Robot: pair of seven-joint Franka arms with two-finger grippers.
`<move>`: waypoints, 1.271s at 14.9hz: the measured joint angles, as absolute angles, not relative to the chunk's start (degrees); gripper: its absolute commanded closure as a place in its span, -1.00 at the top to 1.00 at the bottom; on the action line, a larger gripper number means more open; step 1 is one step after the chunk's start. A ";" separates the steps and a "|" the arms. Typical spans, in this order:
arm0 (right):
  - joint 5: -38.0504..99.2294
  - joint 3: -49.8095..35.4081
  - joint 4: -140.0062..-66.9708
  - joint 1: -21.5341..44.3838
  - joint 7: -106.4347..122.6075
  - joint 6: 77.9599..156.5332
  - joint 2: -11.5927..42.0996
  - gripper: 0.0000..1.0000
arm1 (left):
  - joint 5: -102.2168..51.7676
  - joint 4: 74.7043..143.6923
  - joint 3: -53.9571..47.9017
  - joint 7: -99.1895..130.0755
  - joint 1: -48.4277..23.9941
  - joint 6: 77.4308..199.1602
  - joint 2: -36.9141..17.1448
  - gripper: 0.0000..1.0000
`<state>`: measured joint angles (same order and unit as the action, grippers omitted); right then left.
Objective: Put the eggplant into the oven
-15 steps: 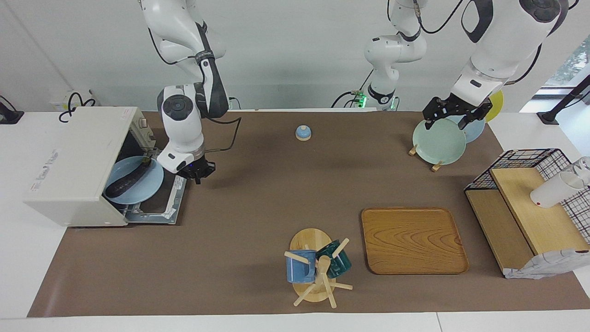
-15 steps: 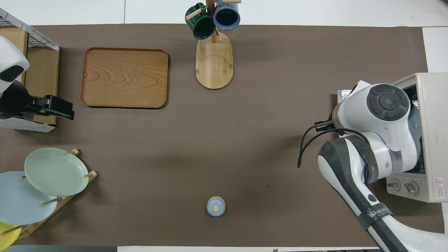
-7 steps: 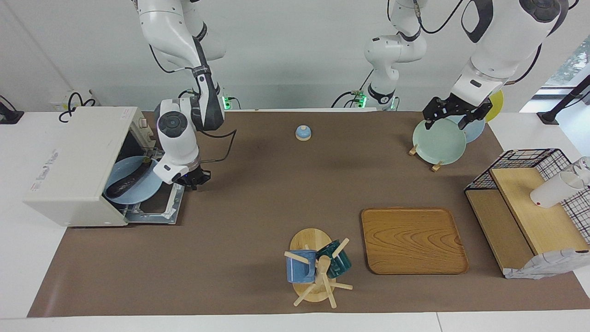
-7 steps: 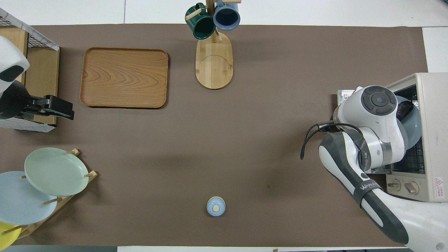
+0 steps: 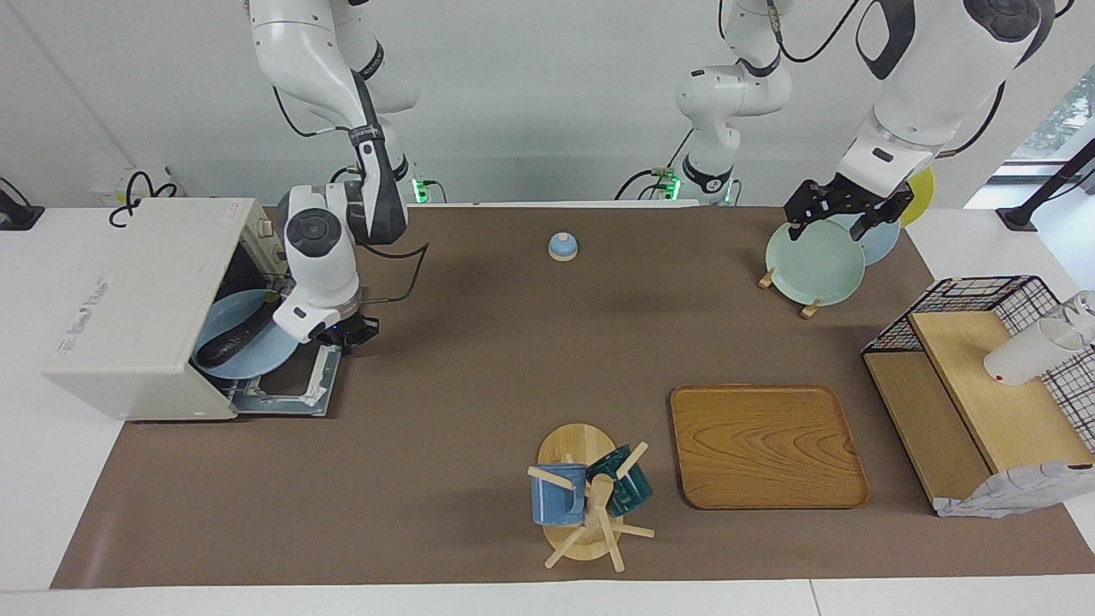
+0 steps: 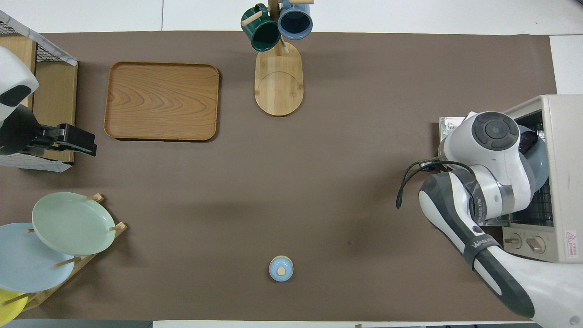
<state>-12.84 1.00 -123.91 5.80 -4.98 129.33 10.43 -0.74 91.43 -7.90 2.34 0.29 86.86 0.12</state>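
Observation:
The cream-white oven [image 5: 128, 308] stands at the right arm's end of the table, its door [image 5: 291, 395] dropped open. The dark eggplant [image 5: 235, 338] lies on a light blue plate [image 5: 261, 358] that sits partly inside the oven, on the rack. In the overhead view only the eggplant's end [image 6: 527, 142] and the plate's rim [image 6: 541, 169] show beside the oven [image 6: 562, 173]. My right gripper [image 5: 346, 331] is low over the open door, right at the plate's outer rim; its wrist hides it from above. My left gripper [image 5: 831, 226] waits open in the air near the plate rack.
A small blue bell [image 5: 562, 246] sits mid-table near the robots. A mug tree [image 5: 586, 496] and a wooden tray [image 5: 767, 445] lie farther out. A rack with a green plate [image 5: 813, 261] and a wire-and-wood shelf [image 5: 975, 385] stand at the left arm's end.
My right arm has moved toward the oven mouth, and the plate with the eggplant has not moved. The left arm has not moved.

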 measured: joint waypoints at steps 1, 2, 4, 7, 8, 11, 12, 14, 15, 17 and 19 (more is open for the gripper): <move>-12.95 0.97 -123.87 5.80 -4.44 129.28 10.43 -1.00 | -0.74 91.43 -7.89 2.34 0.29 86.86 0.12 1.00; -12.96 0.94 -123.71 5.80 -3.75 128.99 10.43 -1.00 | -0.74 91.43 -7.89 2.34 0.29 86.86 0.12 1.00; -12.94 0.71 -122.22 5.81 -2.28 126.45 10.40 -1.00 | -0.74 91.43 -7.88 2.34 0.29 86.86 0.12 1.00; -12.52 0.46 -117.61 5.60 1.02 119.49 9.91 -1.00 | -0.74 91.43 -7.88 2.34 0.29 86.86 0.12 1.00; -12.34 0.42 -115.93 5.16 2.53 117.55 9.47 -1.00 | -0.74 91.43 -7.88 2.34 0.29 86.86 0.12 1.00; -12.11 0.40 -111.57 2.62 7.25 113.08 8.01 -1.00 | -0.74 91.43 -7.88 2.34 0.29 86.86 0.12 1.00; -12.19 0.45 -110.56 1.92 8.14 111.43 7.39 -1.00 | -0.74 91.43 -7.88 2.34 0.29 86.86 0.12 1.00; -12.32 0.60 -109.25 0.26 10.23 109.42 6.22 -1.00 | -0.74 91.43 -7.88 2.34 0.29 86.86 0.12 1.00; -12.47 0.72 -108.78 -0.70 11.50 108.73 5.63 -1.00 | -0.74 91.43 -7.87 2.34 0.29 86.86 0.12 1.00; -12.80 1.02 -107.85 -3.02 13.67 107.84 4.77 -1.00 | -0.74 91.43 -7.87 2.34 0.29 86.86 0.12 1.00; -13.17 1.36 -107.32 -5.47 15.55 107.79 4.31 -1.00 | -0.74 91.43 -7.87 2.34 0.29 86.86 0.12 1.00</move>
